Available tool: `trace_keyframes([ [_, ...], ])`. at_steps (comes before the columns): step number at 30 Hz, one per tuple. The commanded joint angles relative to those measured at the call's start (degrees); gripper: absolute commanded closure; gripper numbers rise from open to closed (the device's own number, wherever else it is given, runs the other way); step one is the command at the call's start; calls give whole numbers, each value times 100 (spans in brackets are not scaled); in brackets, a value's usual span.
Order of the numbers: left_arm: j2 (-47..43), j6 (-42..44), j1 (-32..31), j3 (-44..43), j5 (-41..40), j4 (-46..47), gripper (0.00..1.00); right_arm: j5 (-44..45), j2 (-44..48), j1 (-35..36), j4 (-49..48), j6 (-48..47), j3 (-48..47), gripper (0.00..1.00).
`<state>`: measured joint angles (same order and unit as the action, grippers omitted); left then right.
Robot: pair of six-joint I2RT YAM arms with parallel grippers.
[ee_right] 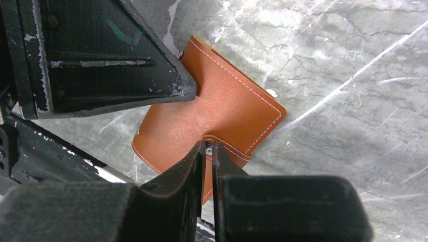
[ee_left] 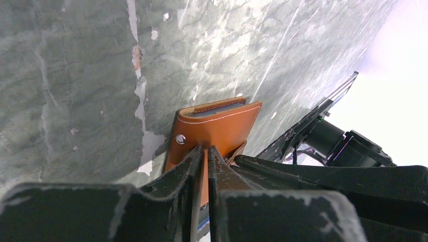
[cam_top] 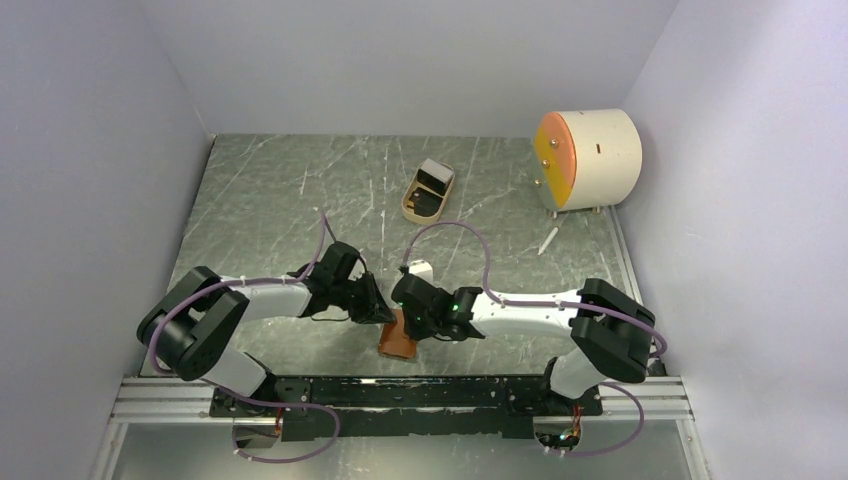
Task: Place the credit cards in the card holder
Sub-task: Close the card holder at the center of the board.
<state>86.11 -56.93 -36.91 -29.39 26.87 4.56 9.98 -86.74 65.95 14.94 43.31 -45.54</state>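
Likely risk: the left gripper (ee_left: pixel 206 151) and right gripper (ee_right: pixel 208 146), jaws nearly closed, each pinching a thin leather edge of the card holder (cam_top: pixel 397 338), pull unevenly, so the leather slips free and it flops shut or slides off the table (cam_top: pixel 260 200). The holder sits near the middle of the near edge: reddish-brown, white-stitched, with a metal snap stud (ee_left: pixel 180 138). The credit cards (cam_top: pixel 434 180) lie in a tan tray (cam_top: pixel 408 210) toward the far edge
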Motion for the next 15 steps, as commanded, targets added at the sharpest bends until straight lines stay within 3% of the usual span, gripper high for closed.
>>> trace_keyframes([
  [1, 148, 60, -65, 215, -224, -172, 84, 169, -139, 82, 144, 1, -168, 87],
  [15, 71, 17, -70, 334, -218, -142, 83, 288, -548, 82, 247, 27, -232, 87],
])
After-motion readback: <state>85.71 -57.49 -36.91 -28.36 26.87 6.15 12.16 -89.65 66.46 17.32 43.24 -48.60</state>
